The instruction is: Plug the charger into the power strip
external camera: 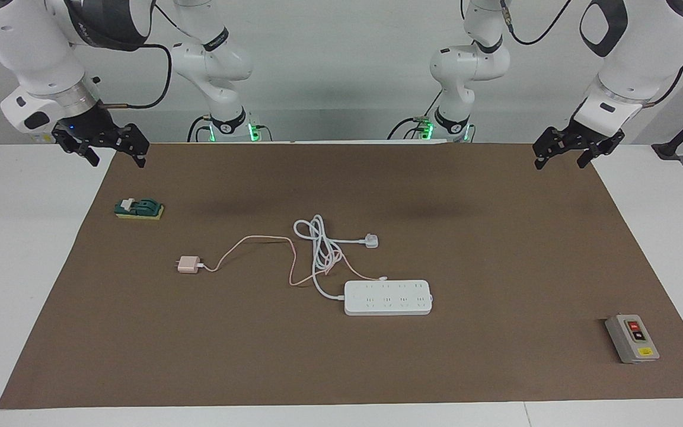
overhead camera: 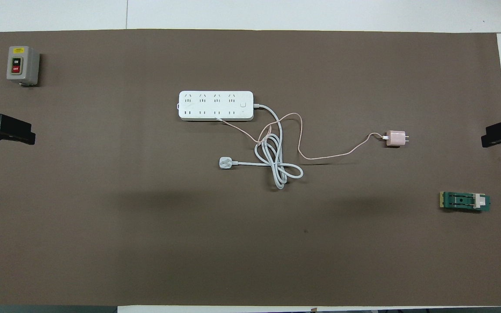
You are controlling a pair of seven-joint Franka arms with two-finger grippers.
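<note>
The power strip (external camera: 388, 298) lies flat near the middle of the brown mat (external camera: 495, 249) that covers the counter (external camera: 15, 267), its two rows of sockets facing up. Its thick white cord (external camera: 319, 249) leaves the end toward the right arm's side, loops into a loose bundle nearer to the robots, and ends in a white plug (external camera: 371, 241) lying on the mat. The charger (external camera: 187, 264) rests on its side, well apart from the strip, toward the right arm's end of the counter, with its prongs pointing away from the strip. Its thin pink cable (external camera: 258, 240) curves back over the mat, crosses the white cord bundle and ends just beside the strip's long edge nearer to the robots. A green and yellow block (external camera: 139, 208) sits nearer to the robots than the charger, toward the right arm's end. A grey switch box (external camera: 632, 338) with red and black buttons sits farther from the robots, at the left arm's end. The right claw (external camera: 113, 149) hangs by the middle of the mat's right edge, fingers spread and holding nothing. The left claw (external camera: 561, 155) hangs by the middle of the left edge, also spread and holding nothing. Both arms wait.
</note>
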